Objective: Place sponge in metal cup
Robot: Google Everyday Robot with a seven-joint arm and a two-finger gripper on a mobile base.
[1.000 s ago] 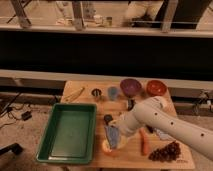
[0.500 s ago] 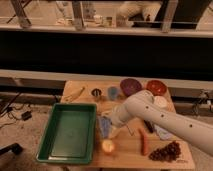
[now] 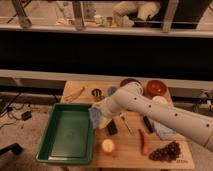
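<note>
Reaching in from the lower right, the white arm (image 3: 165, 112) stretches across the wooden worktop (image 3: 131, 150) toward the left, its long forearm sloping gently upward to a bent wrist joint near the middle of the worktop. From that joint the last link turns down and to the left, ending in the pincer (image 3: 99, 114) just beside the right rim of the green tray (image 3: 67, 132). The pincer looks closed on the sponge (image 3: 93, 119), a pale blue-grey block that hangs at its tip, over the tray's right edge; whether the sponge touches the rim cannot be told. The metal cup (image 3: 96, 92) stands upright toward the back of the worktop, behind the pincer and apart from the sponge. A banana (image 3: 75, 94) lies to the left of the cup. Behind the arm's wrist joint sit a purple bowl (image 3: 129, 81), partly hidden by it, and a red bowl (image 3: 156, 88) to its right. In front of the arm lie a small black object (image 3: 112, 127), a round orange fruit (image 3: 108, 145), a red pepper (image 3: 143, 142) and a bunch of dark grapes (image 3: 167, 151).
</note>
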